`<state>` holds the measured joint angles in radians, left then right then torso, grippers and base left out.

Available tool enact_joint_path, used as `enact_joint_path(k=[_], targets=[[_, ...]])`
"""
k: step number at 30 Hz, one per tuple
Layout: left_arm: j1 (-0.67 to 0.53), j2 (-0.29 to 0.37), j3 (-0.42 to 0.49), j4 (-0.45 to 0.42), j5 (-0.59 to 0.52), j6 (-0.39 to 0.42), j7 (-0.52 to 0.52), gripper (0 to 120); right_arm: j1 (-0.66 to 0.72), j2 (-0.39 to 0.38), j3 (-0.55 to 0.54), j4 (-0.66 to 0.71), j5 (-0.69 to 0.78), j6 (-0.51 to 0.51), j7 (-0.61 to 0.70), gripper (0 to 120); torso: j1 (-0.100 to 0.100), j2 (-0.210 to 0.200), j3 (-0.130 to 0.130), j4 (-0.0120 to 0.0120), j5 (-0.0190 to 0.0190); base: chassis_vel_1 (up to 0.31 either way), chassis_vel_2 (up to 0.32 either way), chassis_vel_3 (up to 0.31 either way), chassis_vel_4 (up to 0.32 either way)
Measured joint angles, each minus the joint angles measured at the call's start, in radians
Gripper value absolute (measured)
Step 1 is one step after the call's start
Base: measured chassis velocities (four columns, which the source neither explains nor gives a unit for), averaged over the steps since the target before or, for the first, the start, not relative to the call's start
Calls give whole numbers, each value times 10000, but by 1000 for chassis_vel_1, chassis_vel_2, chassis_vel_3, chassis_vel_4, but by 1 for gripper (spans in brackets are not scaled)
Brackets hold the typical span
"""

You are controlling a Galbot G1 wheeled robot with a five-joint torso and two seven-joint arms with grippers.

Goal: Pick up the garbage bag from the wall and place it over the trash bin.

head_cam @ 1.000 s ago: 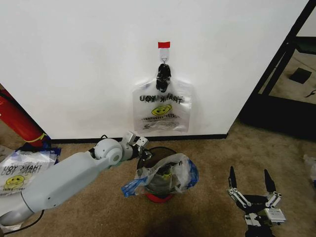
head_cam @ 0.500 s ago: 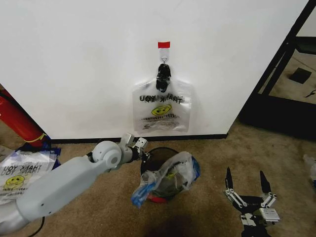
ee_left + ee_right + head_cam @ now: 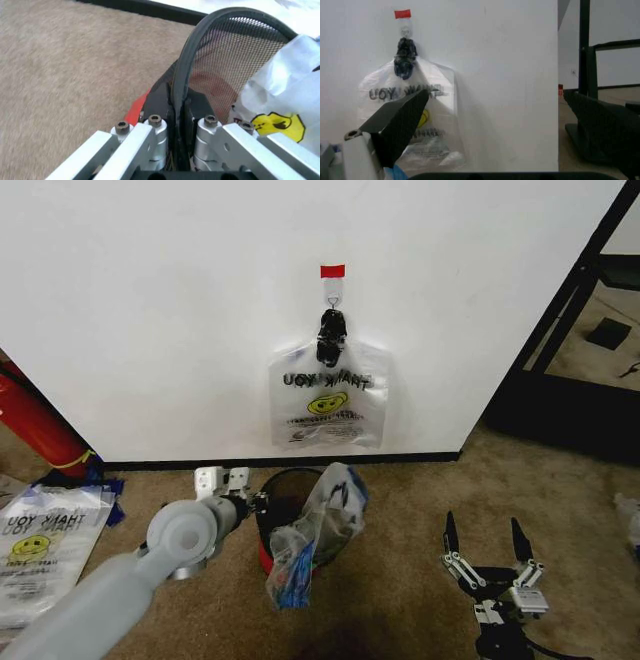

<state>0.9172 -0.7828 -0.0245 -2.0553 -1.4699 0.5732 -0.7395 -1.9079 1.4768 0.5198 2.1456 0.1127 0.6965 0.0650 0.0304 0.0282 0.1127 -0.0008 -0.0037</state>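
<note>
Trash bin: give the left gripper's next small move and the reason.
Probably ease the trash bin back upright and let go. The left gripper is shut on its rim, the bin is tipped, and a bag spills out of it. The garbage bag hangs on the wall; the right gripper waits open, low.

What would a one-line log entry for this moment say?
left pincer: shut on trash bin rim | right pincer: open, idle | garbage bag: on wall
</note>
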Motion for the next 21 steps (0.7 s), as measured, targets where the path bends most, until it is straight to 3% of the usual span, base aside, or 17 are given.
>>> enact_joint_path(k=[8,14,15,21], targets=[[1752,-668,-1329,-575,-81,-777,-1085,3,163,-93,-304,122,-433,-504,405,100,0,0,1,2,-2,0,0,0,0],[2258,-2222,-1540,-456,687,-2362,-1601,3,287,-242,-624,247,-1005,-1306,1205,100,0,0,1,-1,-1,0,0,0,0],[2437,-2586,-1511,-423,1007,-2848,-1514,3,288,-247,-646,276,-1084,-1393,1251,100,0,0,1,-4,1,0,0,0,0],[3100,-3694,-1319,-219,2477,-4000,-819,3,288,-288,-668,298,-1196,-1519,1295,100,0,0,0,0,0,0,0,0,0]])
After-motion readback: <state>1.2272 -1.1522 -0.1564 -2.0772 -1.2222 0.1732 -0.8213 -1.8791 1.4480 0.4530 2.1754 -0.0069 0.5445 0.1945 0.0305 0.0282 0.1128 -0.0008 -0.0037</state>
